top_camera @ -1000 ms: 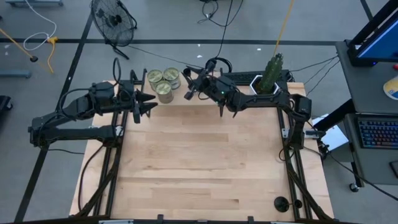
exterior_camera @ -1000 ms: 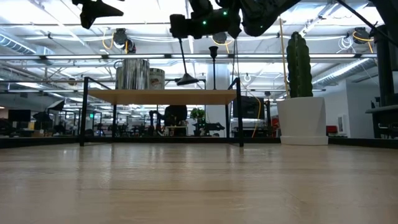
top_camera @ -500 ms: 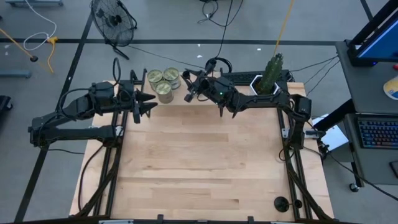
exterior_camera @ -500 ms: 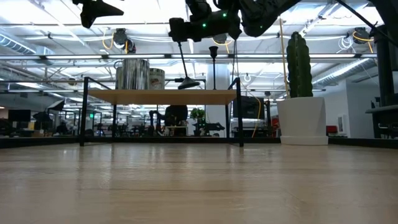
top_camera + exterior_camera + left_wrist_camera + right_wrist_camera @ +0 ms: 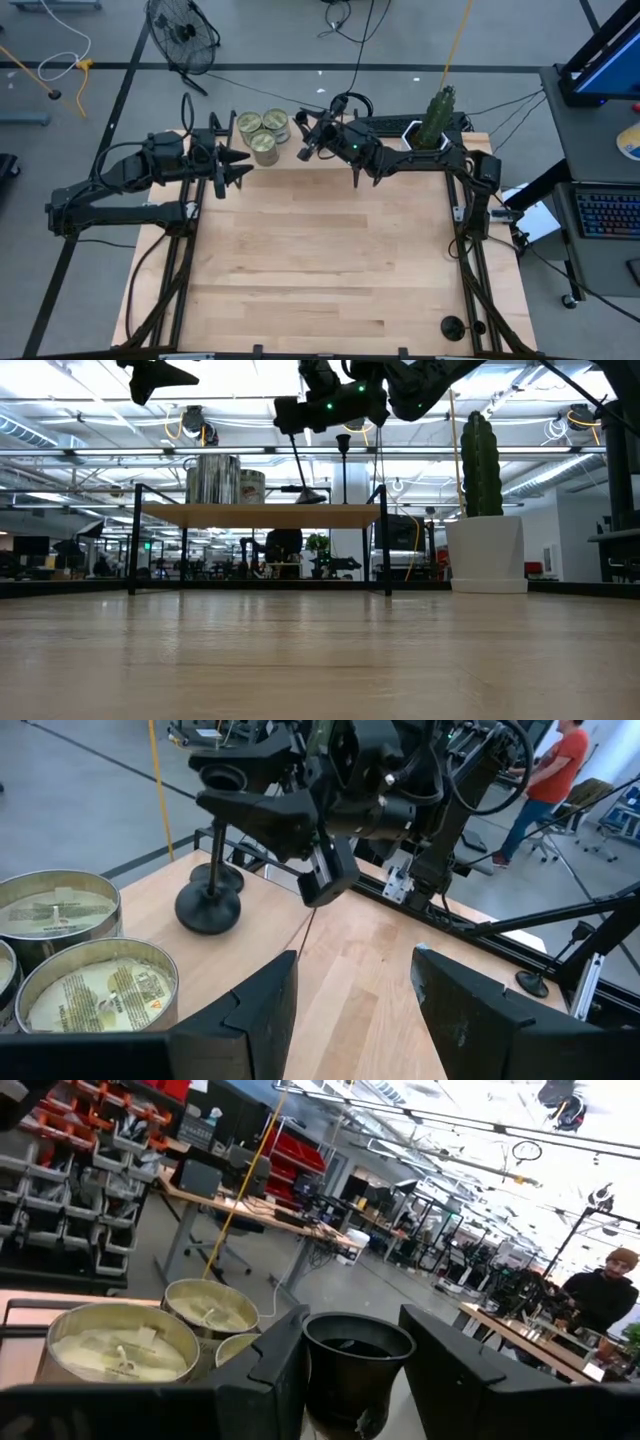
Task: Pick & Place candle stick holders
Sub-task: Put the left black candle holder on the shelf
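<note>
My right gripper [image 5: 355, 1350] is high over the raised wooden shelf [image 5: 260, 513] at the table's far edge, shut on a black candle stick holder [image 5: 214, 850]. A second holder [image 5: 343, 460] stands upright on the shelf by its base, just behind the held one. A third holder [image 5: 452, 326] stands at the table's near right corner. My left gripper [image 5: 350, 1010] hangs open and holds nothing. It is at the far left, near the cans, and points toward the held holder. My right gripper pinches the holder's cup top [image 5: 358, 1342] between its two fingers, which come nearly level from the table's right side. The stem [image 5: 298, 460] hangs below the fingers, slanted. The round base [image 5: 208, 910] is at the shelf top; whether it touches I cannot tell.
Three open tin cans [image 5: 262, 132] stand on the shelf's left part, close to the held holder. A cactus in a white pot [image 5: 482, 510] stands at the far right. The broad wooden tabletop [image 5: 320, 260] lies in front of the shelf. People show in the room beyond.
The held holder's base has sunk a little toward the shelf top and shifted slightly toward the second holder, as my right gripper tipped a little. My left gripper has kept still.
</note>
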`<action>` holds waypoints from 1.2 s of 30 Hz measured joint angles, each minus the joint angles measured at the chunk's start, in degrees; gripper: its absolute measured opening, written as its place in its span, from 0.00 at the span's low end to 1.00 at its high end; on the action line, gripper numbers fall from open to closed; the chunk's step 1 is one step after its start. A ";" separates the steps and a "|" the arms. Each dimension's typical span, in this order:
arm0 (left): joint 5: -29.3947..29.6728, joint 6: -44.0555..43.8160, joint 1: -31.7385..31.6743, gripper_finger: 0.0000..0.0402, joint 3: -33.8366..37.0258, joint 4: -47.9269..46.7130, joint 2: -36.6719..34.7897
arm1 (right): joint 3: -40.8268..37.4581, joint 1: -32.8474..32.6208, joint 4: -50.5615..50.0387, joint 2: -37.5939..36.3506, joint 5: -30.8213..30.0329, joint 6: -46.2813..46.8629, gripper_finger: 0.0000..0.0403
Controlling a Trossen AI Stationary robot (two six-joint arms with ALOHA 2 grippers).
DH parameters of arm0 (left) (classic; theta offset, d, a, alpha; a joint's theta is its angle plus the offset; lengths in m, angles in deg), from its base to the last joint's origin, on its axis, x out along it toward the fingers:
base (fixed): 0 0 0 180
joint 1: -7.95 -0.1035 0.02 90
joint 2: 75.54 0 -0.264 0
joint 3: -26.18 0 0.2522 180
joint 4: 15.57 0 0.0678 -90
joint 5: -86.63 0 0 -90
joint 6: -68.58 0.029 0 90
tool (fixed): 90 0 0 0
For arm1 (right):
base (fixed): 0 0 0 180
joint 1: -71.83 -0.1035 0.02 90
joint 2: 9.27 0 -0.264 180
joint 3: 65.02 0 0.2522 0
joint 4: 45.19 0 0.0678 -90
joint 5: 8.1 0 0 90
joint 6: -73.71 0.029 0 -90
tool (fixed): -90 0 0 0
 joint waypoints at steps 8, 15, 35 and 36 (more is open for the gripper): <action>0.00 0.00 0.01 0.51 0.00 0.02 0.01 | 0.00 0.35 1.32 0.00 1.37 3.71 0.33; 0.00 -0.02 0.00 0.51 0.00 0.02 0.01 | 0.02 0.53 2.28 1.22 1.36 3.43 0.34; -0.45 0.50 0.04 0.51 0.00 -0.04 -0.01 | 0.00 1.51 5.20 2.49 1.29 1.57 0.39; -0.44 0.50 0.04 0.51 0.00 -0.07 0.00 | 0.00 1.51 5.20 2.49 1.28 1.57 0.39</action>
